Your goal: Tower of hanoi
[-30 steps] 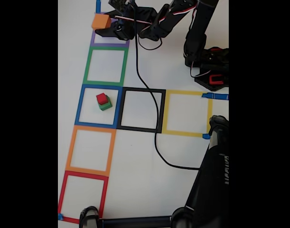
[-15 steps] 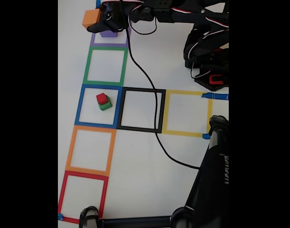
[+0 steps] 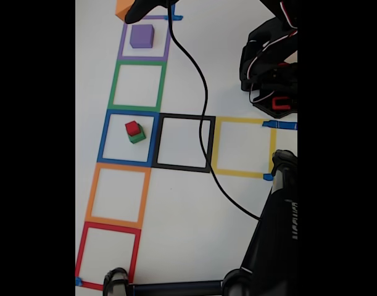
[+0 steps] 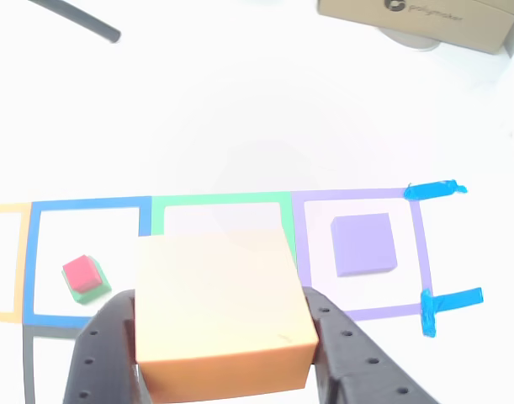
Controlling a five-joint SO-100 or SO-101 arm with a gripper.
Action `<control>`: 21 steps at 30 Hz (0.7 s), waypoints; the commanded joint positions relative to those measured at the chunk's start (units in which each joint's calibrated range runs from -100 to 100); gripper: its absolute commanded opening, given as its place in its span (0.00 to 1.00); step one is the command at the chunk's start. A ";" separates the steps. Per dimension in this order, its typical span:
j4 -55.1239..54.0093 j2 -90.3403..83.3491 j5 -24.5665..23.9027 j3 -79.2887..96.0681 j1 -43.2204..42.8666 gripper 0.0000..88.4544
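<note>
Lifted clear since the earlier frames: the orange cube [image 4: 223,311] has gone up and toward the top edge of the fixed view, and the purple cube [image 3: 141,36], hidden under the arm a moment ago, now sits exposed in the purple square [image 3: 122,37].

Orange cube: held in the gripper [image 4: 227,353], jaws closed on its two side faces, flat top face up, raised off the white table [image 3: 194,209]. Only a corner of it shows at the top edge of the fixed view [image 3: 123,8]. No long axis to speak of; it is a cube, edges running roughly parallel to the taped squares in the other view.

Key relation: in the other view the held cube hangs over the green square [image 4: 223,202], with the purple square just to its right and the blue square [image 4: 88,206] to its left. The blue square holds a small red cube [image 4: 82,273] stacked on a green cube [image 4: 92,293].

Judgement: the purple cube is the largest piece, so the orange cube likely goes on top of it. Whichever square is meant, the move is a sideways shift along the row, then a straight descent.

Outward: black cable [image 3: 200,111] trails across the black square [image 3: 160,142]; yellow square [image 3: 216,145] beside it; orange [image 3: 89,191] and red [image 3: 82,253] squares lie further down the column.
</note>
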 commanded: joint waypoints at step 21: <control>-62.30 -12.49 0.72 70.77 -1.24 0.11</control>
